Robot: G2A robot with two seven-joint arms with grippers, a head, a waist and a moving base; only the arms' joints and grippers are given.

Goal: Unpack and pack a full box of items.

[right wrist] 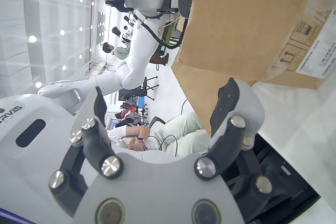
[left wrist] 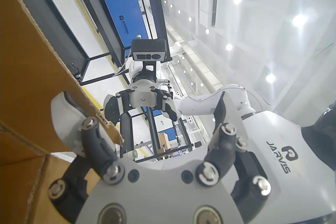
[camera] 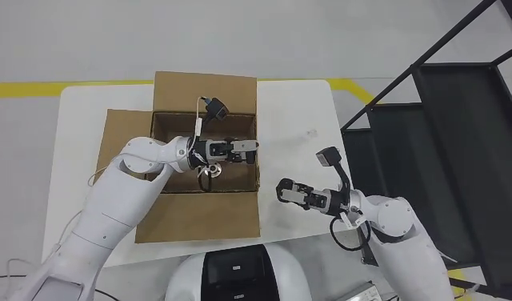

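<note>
Open cardboard box (camera: 204, 93) sits on the white tabletop (camera: 296, 117), carrying a printed label (right wrist: 321, 51) and handling symbols (right wrist: 288, 55). Left gripper (camera: 251, 150) is at the box's right wall, jaws spread. Right gripper (camera: 282, 192) is just beside the box, jaws spread.

The box (camera: 205, 93) is open from above, three flaps spread flat outward. Its right-hand cardboard edge stands just past the lower finger of the left gripper (camera: 250, 147), blocking sideways travel there. Bare table (camera: 296, 109) (right of the box) leaves room around the right gripper (camera: 282, 192), its fingers apart.
</note>
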